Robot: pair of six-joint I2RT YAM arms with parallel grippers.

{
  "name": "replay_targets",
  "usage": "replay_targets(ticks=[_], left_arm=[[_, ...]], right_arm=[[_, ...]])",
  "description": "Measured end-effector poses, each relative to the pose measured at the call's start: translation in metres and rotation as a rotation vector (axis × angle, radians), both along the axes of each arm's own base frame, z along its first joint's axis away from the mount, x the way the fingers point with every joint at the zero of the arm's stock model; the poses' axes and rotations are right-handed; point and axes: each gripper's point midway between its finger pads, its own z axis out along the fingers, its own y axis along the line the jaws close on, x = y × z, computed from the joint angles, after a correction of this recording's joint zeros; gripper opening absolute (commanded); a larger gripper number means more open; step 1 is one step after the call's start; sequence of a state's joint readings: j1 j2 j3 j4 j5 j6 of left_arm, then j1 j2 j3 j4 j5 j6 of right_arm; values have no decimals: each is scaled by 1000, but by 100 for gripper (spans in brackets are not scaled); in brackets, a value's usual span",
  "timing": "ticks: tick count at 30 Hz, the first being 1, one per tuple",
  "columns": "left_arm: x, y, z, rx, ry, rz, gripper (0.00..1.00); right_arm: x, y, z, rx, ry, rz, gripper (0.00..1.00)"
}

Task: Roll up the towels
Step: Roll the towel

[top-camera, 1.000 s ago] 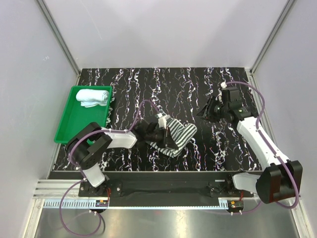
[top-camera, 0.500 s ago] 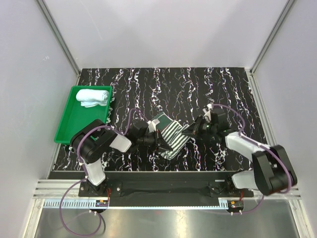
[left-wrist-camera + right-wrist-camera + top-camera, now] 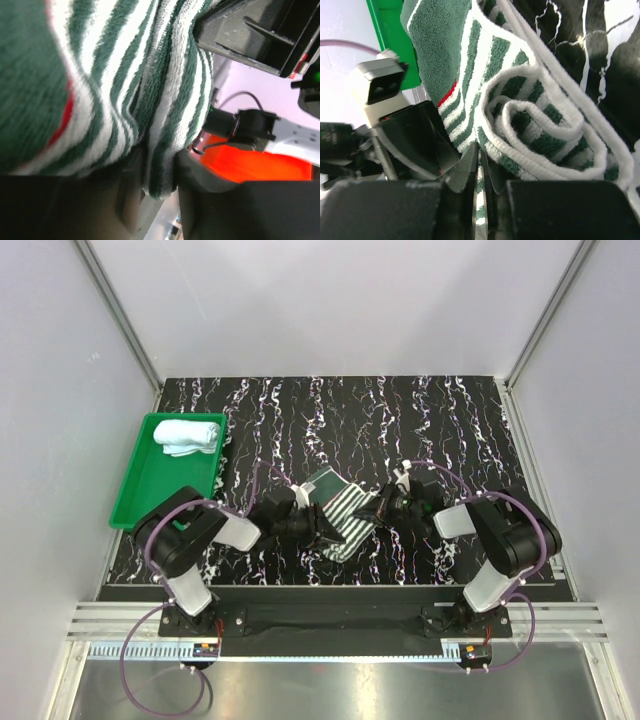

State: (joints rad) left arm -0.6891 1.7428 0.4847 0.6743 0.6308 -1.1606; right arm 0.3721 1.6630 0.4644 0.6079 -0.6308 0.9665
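Note:
The striped towel (image 3: 342,508), dark green and white close up, lies bunched and partly rolled at the table's front middle. My left gripper (image 3: 316,529) is at its left side. In the left wrist view a hanging fold of the striped towel (image 3: 161,165) sits loosely between the parted fingers of the left gripper (image 3: 160,192). My right gripper (image 3: 381,510) is at the towel's right end. Its jaws (image 3: 481,167) are pinched on a thin edge of the towel, beside the coiled layers (image 3: 540,125). The white towel (image 3: 187,436) lies rolled in the green tray (image 3: 128,498).
The tray stands at the table's left edge, and a strip of it (image 3: 387,35) shows in the right wrist view. The two arms face each other low over the dark marbled table (image 3: 330,420). Grey walls close in the back and both sides.
The right arm swung in from the back right to the towel's right end and its jaws closed on the edge. The left jaws loosened. The towel got narrower and more bunched.

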Motion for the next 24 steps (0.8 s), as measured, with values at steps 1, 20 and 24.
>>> replay_targets(ticks=[1,20,24], left_arm=[[1,2,0,24,-15,7,52],[-5,5,71,510,-799,-220,76],[-22,-5,54,593,-916,-345,77]], right_arm=[[1,0,-1,1,-2,0,11],[10,9,-5,-53,-22,37,10],[11,12,-6,-66,-23,47,10]])
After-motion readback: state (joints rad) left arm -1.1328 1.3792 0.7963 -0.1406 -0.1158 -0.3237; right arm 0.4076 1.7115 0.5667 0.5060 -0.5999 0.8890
